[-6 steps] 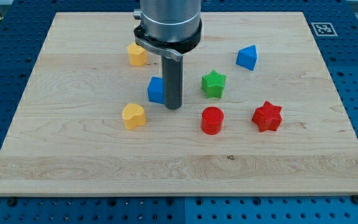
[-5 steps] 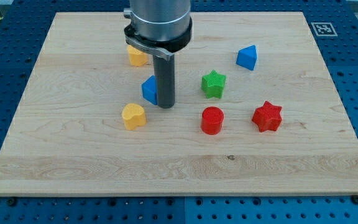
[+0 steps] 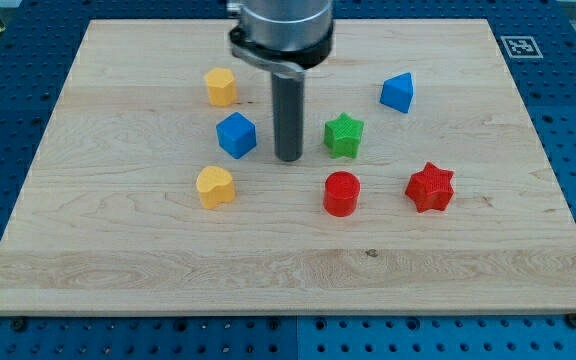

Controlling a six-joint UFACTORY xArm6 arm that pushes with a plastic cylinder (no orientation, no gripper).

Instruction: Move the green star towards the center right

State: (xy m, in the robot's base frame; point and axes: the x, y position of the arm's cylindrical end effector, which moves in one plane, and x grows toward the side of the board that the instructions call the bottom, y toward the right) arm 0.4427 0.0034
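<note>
The green star (image 3: 344, 135) lies a little right of the board's middle. My tip (image 3: 289, 157) stands on the board just left of the star, with a small gap between them. A blue cube (image 3: 236, 135) lies to the tip's left, also apart from it.
A red cylinder (image 3: 341, 193) and a red star (image 3: 430, 187) lie below and right of the green star. A blue triangular block (image 3: 397, 93) lies up right. A yellow block (image 3: 221, 87) is at upper left, a yellow heart (image 3: 214, 186) at lower left. The wooden board (image 3: 288, 260) has a marker tag (image 3: 518, 46) at its top right corner.
My tip went left, pushing the blue cube a little left, then came back right and now stands between the blue cube and the green star. The star has not moved.
</note>
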